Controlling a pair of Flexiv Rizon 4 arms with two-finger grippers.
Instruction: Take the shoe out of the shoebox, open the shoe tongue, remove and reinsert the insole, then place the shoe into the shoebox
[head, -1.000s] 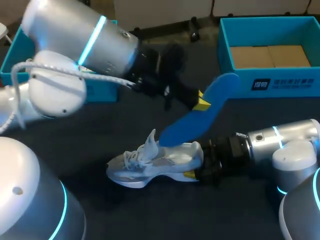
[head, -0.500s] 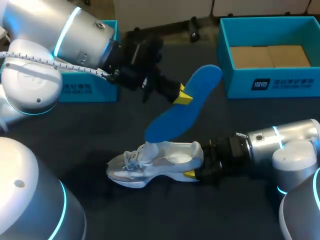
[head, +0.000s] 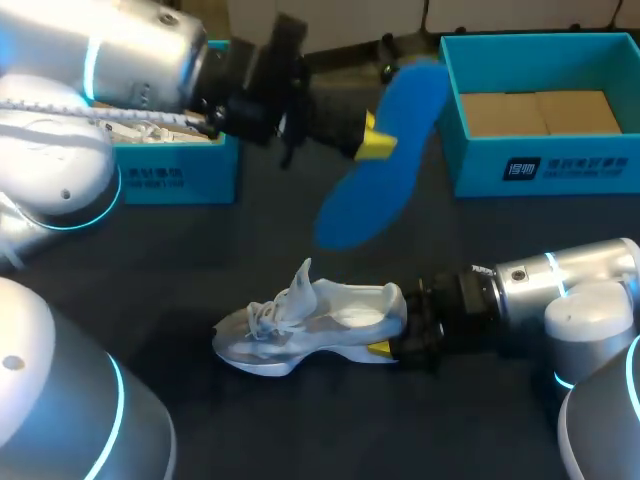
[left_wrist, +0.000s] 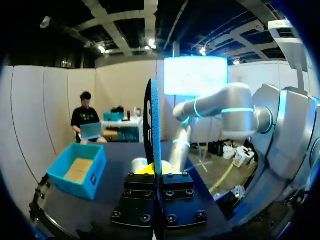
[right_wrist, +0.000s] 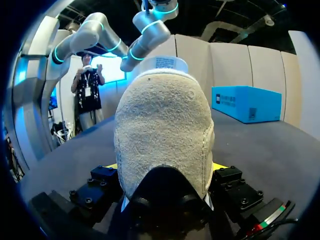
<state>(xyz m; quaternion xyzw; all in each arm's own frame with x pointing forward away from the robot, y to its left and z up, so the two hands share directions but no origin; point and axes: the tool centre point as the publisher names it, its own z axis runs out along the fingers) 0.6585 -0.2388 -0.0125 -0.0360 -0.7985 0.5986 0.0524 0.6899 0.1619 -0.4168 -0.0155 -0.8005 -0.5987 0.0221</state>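
Raised and swung toward the far right over the last second: blue insole (head: 385, 150), earlier with its lower end down at the shoe's opening, now wholly clear of it and hanging tilted in the air above the dark surface (head: 250, 250). Upper end close to the left side of the open blue shoebox (head: 540, 110), lower end well above the shoe. Held at one long edge by the left gripper (head: 372, 143), yellow-tipped fingers closed tight on it, arm coming in from the far left. From the left wrist, insole (left_wrist: 152, 125) edge-on and upright, rising straight out from between the closed fingers, with the shoebox (left_wrist: 77, 170) beyond and to one side, brown cardboard showing inside it. Unmoved through the earlier frames: white and grey shoe (head: 310, 325), resting on the surface outside the shoebox, toe toward the left arm's side, heel toward the right arm, tongue (head: 300, 280) standing up. Heel gripped by the right gripper (head: 385, 348), one finger on each side, fingers spread only as wide as the heel. From the right wrist, shoe heel (right_wrist: 162, 135) close up between the yellow tips. Farther out, second blue box (head: 170, 175) at the far left, partly hidden behind the left arm.
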